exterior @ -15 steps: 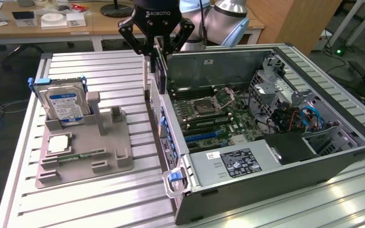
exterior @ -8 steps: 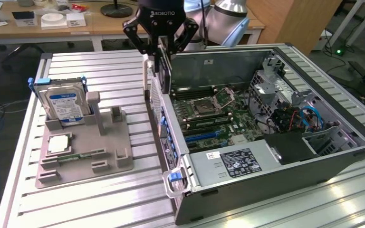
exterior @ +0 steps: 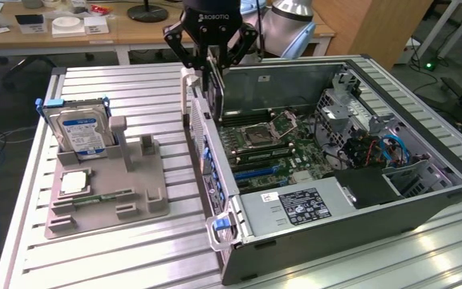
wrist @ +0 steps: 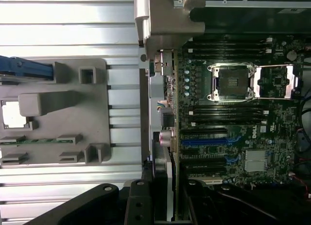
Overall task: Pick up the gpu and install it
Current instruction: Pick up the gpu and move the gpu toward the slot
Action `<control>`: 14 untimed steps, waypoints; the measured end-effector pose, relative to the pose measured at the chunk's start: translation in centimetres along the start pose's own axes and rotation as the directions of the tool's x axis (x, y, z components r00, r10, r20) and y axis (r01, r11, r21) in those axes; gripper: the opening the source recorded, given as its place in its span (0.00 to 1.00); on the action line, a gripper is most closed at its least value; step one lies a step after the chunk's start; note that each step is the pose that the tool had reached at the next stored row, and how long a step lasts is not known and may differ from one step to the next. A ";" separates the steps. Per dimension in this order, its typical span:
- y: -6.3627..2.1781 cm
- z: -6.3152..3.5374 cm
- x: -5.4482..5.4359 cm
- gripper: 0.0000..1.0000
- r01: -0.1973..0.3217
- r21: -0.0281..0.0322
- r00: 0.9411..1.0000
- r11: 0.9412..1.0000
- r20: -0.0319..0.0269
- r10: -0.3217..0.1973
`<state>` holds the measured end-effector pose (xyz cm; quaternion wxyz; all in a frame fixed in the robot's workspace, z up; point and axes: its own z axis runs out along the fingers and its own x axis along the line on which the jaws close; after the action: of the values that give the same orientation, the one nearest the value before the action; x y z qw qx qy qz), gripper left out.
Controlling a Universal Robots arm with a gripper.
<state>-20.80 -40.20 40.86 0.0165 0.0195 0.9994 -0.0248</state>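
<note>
Dark thin gpu (exterior: 214,99), silver-grey bracket, upright in pincer (exterior: 212,65).

Upright hard drive (exterior: 82,133), grey fixture (exterior: 135,180), open computer case (exterior: 351,226)

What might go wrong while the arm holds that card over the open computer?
The gripper pinches the gpu by its upper part only, so it may tilt or slip. Its metal bracket hangs close to the case's rear wall and could catch there. If the card comes down beside the blue slots, it might scrape the motherboard.
</note>
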 end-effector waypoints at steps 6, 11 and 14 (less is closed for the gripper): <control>0.03 0.02 -0.7 0.28 0.000 0.000 1.000 1.000 0.000 0.000; 0.05 0.04 -1.3 0.28 0.000 0.000 1.000 1.000 0.000 0.000; 0.07 0.05 -1.7 0.28 0.000 0.000 1.000 1.000 0.000 0.000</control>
<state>-19.11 -40.20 40.86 0.0165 0.0195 0.9994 -0.0248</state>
